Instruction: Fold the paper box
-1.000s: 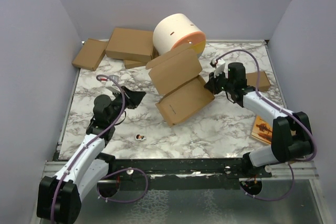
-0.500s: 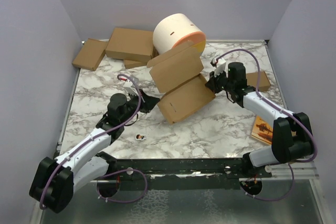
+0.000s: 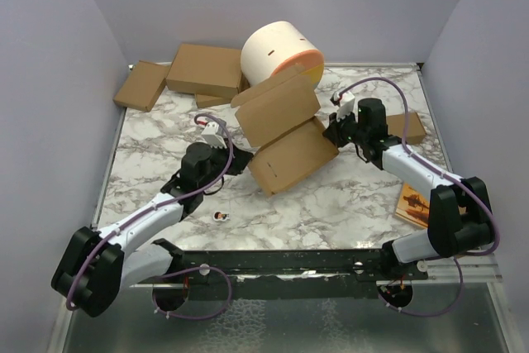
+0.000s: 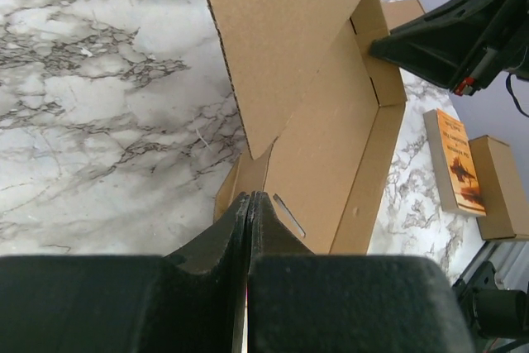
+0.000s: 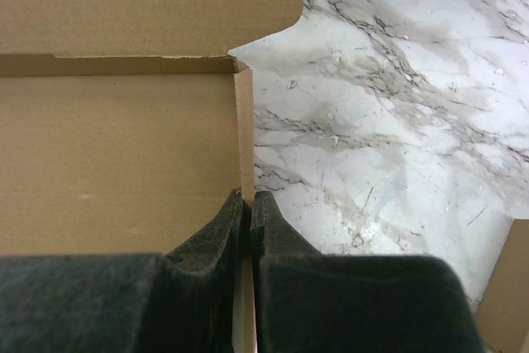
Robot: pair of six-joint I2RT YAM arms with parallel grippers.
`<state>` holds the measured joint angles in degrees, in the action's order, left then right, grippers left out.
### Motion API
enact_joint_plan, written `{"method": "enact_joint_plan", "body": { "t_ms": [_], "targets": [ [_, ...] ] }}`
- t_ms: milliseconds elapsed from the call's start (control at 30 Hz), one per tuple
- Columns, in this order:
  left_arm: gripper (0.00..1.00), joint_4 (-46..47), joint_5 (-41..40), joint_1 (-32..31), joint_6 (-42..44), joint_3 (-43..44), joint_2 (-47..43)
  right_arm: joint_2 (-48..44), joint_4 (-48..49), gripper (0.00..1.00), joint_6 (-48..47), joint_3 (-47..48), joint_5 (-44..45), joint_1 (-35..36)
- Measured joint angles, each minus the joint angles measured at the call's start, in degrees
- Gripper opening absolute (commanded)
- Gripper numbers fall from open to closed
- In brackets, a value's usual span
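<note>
Pinching the paper box (image 3: 289, 159), matte brown creased cardboard, right pincer (image 5: 250, 196).

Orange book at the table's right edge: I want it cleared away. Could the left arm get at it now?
Probably not. The left gripper sits shut at the paper box's left corner, and that box and the right arm lie between it and the orange book.
</note>
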<state>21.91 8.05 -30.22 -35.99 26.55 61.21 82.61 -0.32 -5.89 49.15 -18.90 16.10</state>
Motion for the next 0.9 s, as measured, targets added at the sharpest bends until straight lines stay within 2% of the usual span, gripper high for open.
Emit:
{"method": "enact_joint_plan", "body": {
  "t_ms": [567,900],
  "targets": [
    [0.07,1.8,-0.1,-3.7,-0.5,2.2,6.7,0.0,0.0,0.01,0.0,0.0,0.5,0.9],
    [0.14,3.7,-2.8,-4.4,-0.7,3.4,10.5,0.0,0.0,0.01,0.1,0.0,0.6,1.2]
  ]
}}
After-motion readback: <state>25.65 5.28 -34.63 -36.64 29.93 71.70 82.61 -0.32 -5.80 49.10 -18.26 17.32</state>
